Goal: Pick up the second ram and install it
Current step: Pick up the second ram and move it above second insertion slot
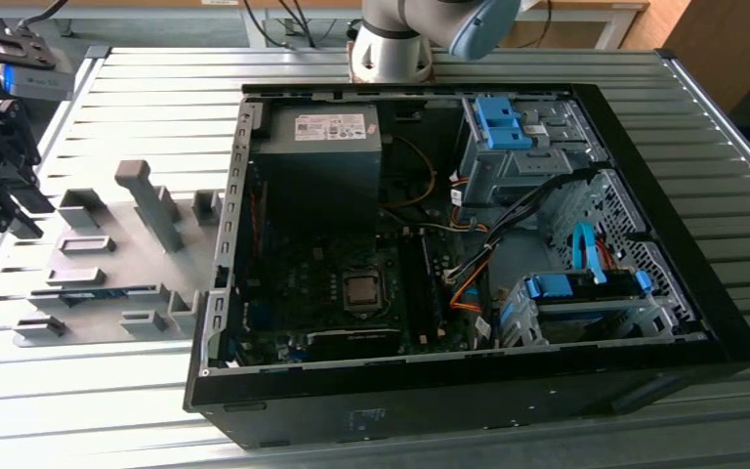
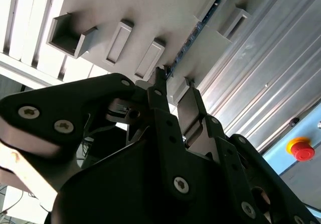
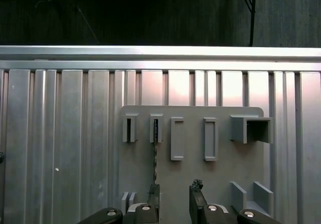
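The second ram point(image 3: 154, 156) lies on edge in the grey fixture plate point(image 3: 190, 176), held between small grey blocks. In the first wrist view it is a thin dark line running from one block toward my gripper point(image 3: 174, 198). My gripper is open, hovering above the plate with nothing between its fingers; one finger point(image 3: 153, 196) lines up with the stick's near end. The second wrist view shows the ram point(image 2: 193, 33) just beyond the gripper point(image 2: 175, 86). In the exterior view the gripper point(image 1: 17, 210) hangs at the far left above the plate, and the ram point(image 1: 95, 291) is a thin bluish strip.
An open black computer case point(image 1: 687, 293) fills the middle of the ribbed metal table point(image 1: 128, 78), with the motherboard point(image 1: 336, 293), its long black slots point(image 1: 414, 283) and cables inside. Taller grey fixture blocks point(image 1: 141, 195) stand on the plate. A red stop button point(image 2: 301, 148) sits beyond the table edge.
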`<state>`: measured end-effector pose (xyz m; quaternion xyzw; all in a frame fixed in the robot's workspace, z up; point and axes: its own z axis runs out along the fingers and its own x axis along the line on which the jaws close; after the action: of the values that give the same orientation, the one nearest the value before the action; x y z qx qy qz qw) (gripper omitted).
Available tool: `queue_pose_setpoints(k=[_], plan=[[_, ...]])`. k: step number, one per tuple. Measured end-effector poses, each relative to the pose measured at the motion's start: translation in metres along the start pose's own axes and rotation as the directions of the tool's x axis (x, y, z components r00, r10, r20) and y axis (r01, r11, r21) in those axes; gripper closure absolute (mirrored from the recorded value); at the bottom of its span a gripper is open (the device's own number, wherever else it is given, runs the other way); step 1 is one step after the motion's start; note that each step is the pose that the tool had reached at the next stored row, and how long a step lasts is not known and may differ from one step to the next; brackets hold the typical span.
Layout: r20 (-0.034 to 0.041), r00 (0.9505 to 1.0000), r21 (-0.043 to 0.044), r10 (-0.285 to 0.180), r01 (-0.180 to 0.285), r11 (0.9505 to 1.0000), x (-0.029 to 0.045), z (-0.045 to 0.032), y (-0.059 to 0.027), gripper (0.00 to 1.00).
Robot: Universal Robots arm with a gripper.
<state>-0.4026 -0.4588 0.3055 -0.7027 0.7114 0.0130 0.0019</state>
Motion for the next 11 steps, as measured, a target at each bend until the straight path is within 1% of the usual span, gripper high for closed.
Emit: queue_pose_setpoints(k=[11], plan=[[0.0,1.0,0.0,0.0,0.0,1.0,0.0004,0.0032,-0.0001,0.63]])
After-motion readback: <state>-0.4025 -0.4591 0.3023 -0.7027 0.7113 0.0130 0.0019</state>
